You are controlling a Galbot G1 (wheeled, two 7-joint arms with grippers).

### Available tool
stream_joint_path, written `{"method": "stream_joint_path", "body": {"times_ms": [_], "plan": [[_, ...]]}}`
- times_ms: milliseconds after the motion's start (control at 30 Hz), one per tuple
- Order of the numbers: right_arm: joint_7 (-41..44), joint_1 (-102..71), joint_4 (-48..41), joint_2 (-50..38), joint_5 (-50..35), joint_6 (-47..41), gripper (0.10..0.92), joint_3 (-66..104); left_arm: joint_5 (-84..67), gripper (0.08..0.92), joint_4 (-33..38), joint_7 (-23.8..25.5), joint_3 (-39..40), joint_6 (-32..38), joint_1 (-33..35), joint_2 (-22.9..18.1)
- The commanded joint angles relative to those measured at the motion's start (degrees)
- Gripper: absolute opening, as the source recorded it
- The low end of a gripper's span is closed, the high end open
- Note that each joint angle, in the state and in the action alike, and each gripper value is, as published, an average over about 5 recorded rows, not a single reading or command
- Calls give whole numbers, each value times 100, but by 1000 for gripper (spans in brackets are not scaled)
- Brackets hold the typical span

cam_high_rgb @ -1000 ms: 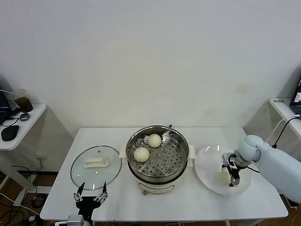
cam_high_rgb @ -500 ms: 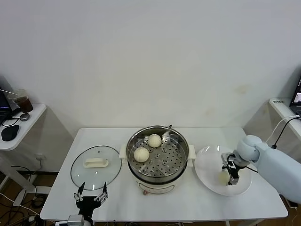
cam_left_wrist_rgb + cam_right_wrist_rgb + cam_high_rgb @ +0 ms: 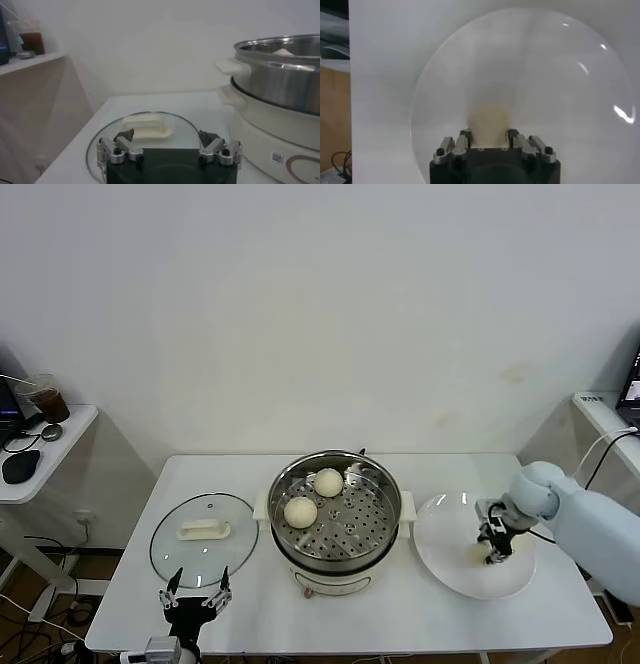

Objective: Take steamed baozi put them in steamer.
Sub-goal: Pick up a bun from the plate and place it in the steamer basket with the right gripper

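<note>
Steel-fingered left gripper point(image 3: 192, 597) idles open at the near table edge, left of the shiny steel steamer point(image 3: 337, 519). Right of the steamer, the right gripper point(image 3: 489, 550) brackets a pale cream bun point(image 3: 489, 121) on the flat white plate point(image 3: 440, 554); jaws apparently closed on it. Risk: soft bun squashes or slips. Two buns point(image 3: 301, 511) already sit in the steamer.
</note>
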State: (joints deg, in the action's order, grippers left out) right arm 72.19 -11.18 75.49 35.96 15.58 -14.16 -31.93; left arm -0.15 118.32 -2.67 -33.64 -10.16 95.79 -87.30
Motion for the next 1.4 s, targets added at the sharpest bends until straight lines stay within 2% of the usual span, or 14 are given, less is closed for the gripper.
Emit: {"method": "stream_joint_path", "body": {"times_ms": [33, 267, 467, 567, 633, 700, 767, 933, 1100, 1267, 1400], "plan": [[165, 2238, 81, 256, -1019, -108, 450, -1300, 94, 823, 33, -17, -8, 4, -17, -2], [375, 4492, -172, 1482, -2307, -172, 450, -2577, 242, 823, 165, -57, -42, 20, 22, 28], [411, 5053, -175, 2233, -3039, 132, 450, -2894, 241, 823, 361, -103, -61, 31, 94, 37], [122, 5031, -1, 2378, -3360, 1177, 450, -3098, 241, 823, 419, -118, -53, 32, 120, 35], [-318, 5012, 84, 2453, -3370, 2352, 450, -3368, 241, 823, 451, -123, -40, 31, 131, 32], [-660, 4967, 175, 2502, -3050, 3233, 452, -3556, 241, 823, 475, -128, -27, 31, 136, 24], [-797, 4889, 369, 2499, -2512, 3674, 455, -3651, 241, 823, 497, -134, -11, 31, 144, 14], [-1048, 4710, 948, 2478, -1377, 4120, 458, -3914, 241, 823, 502, -144, 18, 32, 147, -10], [-1283, 4452, 1116, 2659, -487, 4527, 458, -3944, 234, 823, 500, -147, 22, 32, 135, -41], [-1343, 4163, 1090, 2828, 4, 4842, 458, -3908, 223, 823, 496, -151, 12, 32, 128, -53], [-1260, 3979, 1114, 2881, 47, 4904, 458, -3961, 215, 823, 476, -148, 1, 29, 108, -53]]}}
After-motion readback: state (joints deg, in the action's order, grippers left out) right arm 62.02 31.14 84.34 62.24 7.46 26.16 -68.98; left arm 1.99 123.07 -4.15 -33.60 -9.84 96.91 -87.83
